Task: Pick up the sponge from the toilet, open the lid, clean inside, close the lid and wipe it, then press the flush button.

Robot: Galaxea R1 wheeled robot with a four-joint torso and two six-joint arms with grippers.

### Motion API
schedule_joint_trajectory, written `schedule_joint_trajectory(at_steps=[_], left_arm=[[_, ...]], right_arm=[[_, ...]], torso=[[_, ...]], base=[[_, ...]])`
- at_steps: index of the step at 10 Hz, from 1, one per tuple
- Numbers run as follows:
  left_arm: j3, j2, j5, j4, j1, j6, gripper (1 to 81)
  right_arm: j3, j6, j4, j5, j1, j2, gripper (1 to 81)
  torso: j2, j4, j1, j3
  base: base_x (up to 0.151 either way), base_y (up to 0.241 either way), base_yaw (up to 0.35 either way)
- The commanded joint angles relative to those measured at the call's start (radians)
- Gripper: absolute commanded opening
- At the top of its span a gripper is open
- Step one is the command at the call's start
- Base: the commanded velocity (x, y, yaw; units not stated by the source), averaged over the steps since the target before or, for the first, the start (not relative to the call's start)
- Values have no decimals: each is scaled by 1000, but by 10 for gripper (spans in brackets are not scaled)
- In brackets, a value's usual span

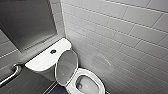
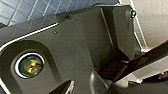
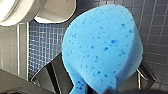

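Observation:
The white toilet (image 1: 86, 83) stands against the tiled wall with its bowl uncovered. The lid (image 1: 65, 66) is raised and leans back against the tank (image 1: 42, 61). The dark round flush button (image 1: 53, 51) sits in the middle of the tank top. In the right wrist view the bright blue sponge (image 3: 102, 47) looms large, pinched at its lower end by my right gripper (image 3: 100, 86), which is shut on it. It hangs above the blue mosaic floor, with the toilet's white underside (image 3: 20, 12) off to one side. My left gripper stands wide open, holding nothing.
A metal grab bar (image 1: 11, 73) is fixed to the wall left of the tank. White tiled wall (image 1: 125, 37) runs close along the toilet's right side. A dark recessed panel (image 1: 25, 22) sits above the tank. Blue mosaic floor (image 3: 45, 45) lies below.

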Motion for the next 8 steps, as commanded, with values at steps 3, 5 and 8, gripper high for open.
schedule_joint_trajectory(at_steps=[3,5,8], left_arm=[[-377,202,80,1,56,-30,811],[-426,238,71,1,76,-42,811],[-477,320,194,-23,146,19,811]], right_arm=[[-4,2,-25,-48,8,-36,10],[-36,2,-27,-49,7,-18,10],[-45,5,-25,-55,10,-10,10]], torso=[[0,0,0,0],[0,0,0,0],[0,0,0,0]], base=[[0,0,0],[0,0,0],[0,0,0]])
